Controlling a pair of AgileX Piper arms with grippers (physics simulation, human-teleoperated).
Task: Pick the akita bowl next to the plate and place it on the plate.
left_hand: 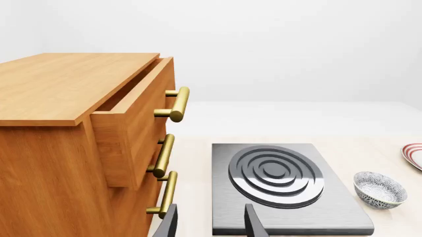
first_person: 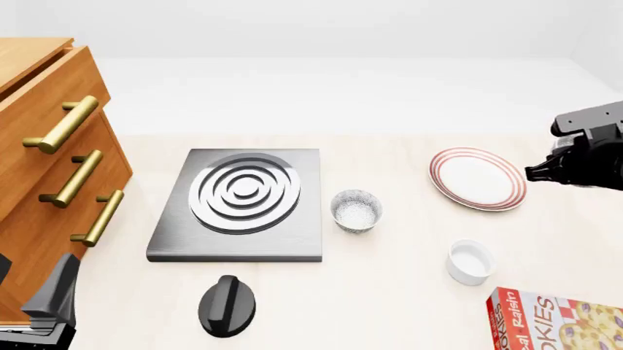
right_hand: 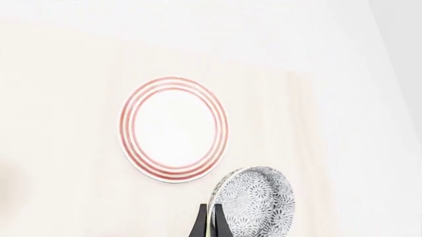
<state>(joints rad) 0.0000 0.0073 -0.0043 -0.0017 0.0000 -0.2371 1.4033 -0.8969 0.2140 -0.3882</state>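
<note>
Speckled bowls (first_person: pixel 357 210) (right_hand: pixel 254 203): two; plate (first_person: pixel 478 179): one

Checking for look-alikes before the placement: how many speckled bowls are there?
2. One speckled bowl sits between the stove plate and the plate; the held bowl, rim pinched in the right gripper, shows in the right wrist view and partly at the front view's right edge.

High front view over table—wrist views closer, sharing the plate (first_person: pixel 477 179).

1. The stove plate (first_person: pixel 239 205) lies on the bench (first_person: pixel 389 109), right of the drawers (first_person: pixel 44 146).
2. A second bowl (first_person: pixel 355 211) sits between stove plate and plate (first_person: pixel 477 179).
3. The cup (first_person: pixel 470 262) stands nearer than the plate; the knob (first_person: pixel 227 305) lies nearer than the stove plate.
</note>
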